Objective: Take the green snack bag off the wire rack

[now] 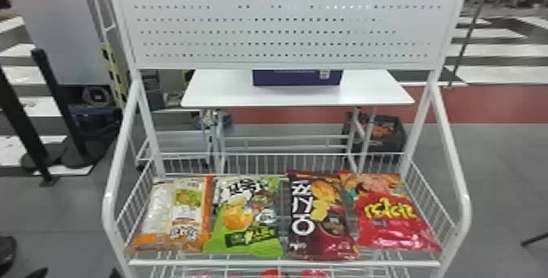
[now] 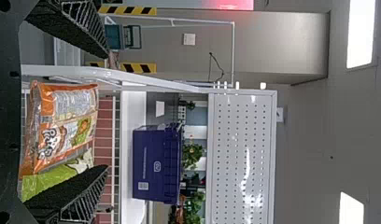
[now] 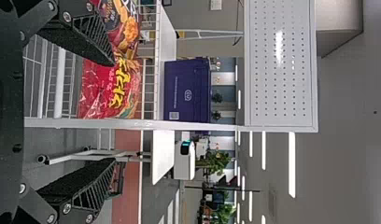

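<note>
Wire rack [image 1: 285, 263]: supports the green snack bag [image 1: 240, 218] between orange-edged bag [image 1: 187, 212] and maroon bag [image 1: 320, 216]. Left gripper [image 2: 107, 111], right gripper [image 3: 114, 112]: fingers apart. Caution: a wide grasp (bags nearly touching) could drag a neighbour; a shallow pinch could slip.

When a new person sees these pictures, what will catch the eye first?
Most likely the four bright snack bags lying side by side in the wire rack, with the green bag second from the left. Above them stands a white perforated panel, and behind, a purple box on a white table.
</note>
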Robot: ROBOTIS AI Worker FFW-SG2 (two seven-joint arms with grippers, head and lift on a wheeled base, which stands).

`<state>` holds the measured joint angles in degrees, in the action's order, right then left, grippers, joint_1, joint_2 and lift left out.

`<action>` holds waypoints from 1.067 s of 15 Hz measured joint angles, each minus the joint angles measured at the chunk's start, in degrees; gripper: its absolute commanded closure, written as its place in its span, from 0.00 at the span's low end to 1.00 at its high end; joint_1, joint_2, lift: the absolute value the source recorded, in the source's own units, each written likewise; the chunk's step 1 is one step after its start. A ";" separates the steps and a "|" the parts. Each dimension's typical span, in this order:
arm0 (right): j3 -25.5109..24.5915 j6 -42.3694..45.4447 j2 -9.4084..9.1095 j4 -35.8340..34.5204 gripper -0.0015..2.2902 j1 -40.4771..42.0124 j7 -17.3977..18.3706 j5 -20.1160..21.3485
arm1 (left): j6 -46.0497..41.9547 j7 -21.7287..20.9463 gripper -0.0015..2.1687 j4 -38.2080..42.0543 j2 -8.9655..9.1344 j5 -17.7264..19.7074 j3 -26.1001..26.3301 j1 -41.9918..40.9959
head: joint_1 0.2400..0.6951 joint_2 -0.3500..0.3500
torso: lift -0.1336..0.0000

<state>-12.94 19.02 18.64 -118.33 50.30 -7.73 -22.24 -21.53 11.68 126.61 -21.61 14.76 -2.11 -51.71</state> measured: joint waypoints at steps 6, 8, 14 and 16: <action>0.02 0.00 -0.05 0.03 0.08 -0.10 0.00 0.00 | 0.49 0.00 0.02 -0.04 -0.01 0.00 0.00 0.21 | 0.57 0.50 | 1.00; 0.01 0.00 -0.03 0.03 0.08 -0.11 0.00 0.00 | 0.57 0.00 0.02 -0.04 -0.01 0.00 0.00 0.21 | 0.57 0.50 | 1.00; 0.14 0.17 0.00 0.02 0.08 0.11 0.00 0.00 | 4.65 -0.24 0.02 -2.14 0.06 -0.12 3.76 5.98 | 0.57 0.50 | 1.00; 0.44 0.18 -0.08 -0.14 0.08 0.16 0.00 0.09 | 9.51 0.06 0.02 -5.34 0.28 -0.23 9.31 13.91 | 0.57 0.50 | 1.00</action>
<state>-12.50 19.20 18.56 -118.47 50.46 -7.73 -22.15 -12.02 11.74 121.27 -21.34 14.53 7.20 -37.80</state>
